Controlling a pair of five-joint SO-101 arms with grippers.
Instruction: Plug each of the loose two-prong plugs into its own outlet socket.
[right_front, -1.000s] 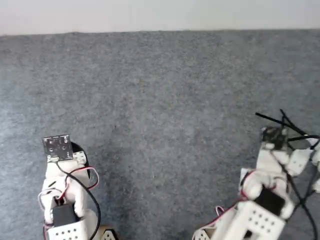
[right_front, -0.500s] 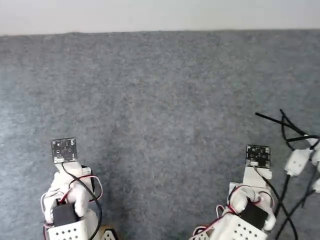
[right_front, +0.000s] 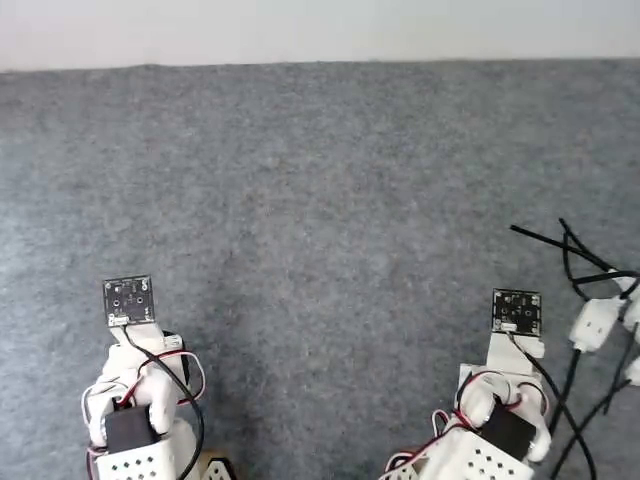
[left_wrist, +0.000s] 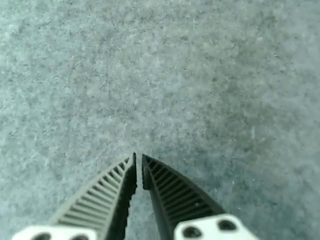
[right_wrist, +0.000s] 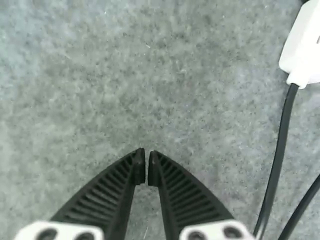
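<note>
White outlet sockets with black cords lie on the grey carpet at the right edge of the high view. One white socket block with its black cord also shows in the right wrist view. My right gripper is shut with nothing in it, hovering over bare carpet a short way from that block. My left gripper is shut and empty above bare carpet. In the high view both arms sit folded back at the near edge, the left arm at the lower left and the right arm at the lower right.
Grey carpet covers the whole work surface up to a pale wall strip at the back. The cords trail off the right edge near the right arm.
The right arm pulled back from the sockets and cords toward the near edge, leaving them on the carpet. The left arm folded back slightly too. Over the last half second nothing moved.
</note>
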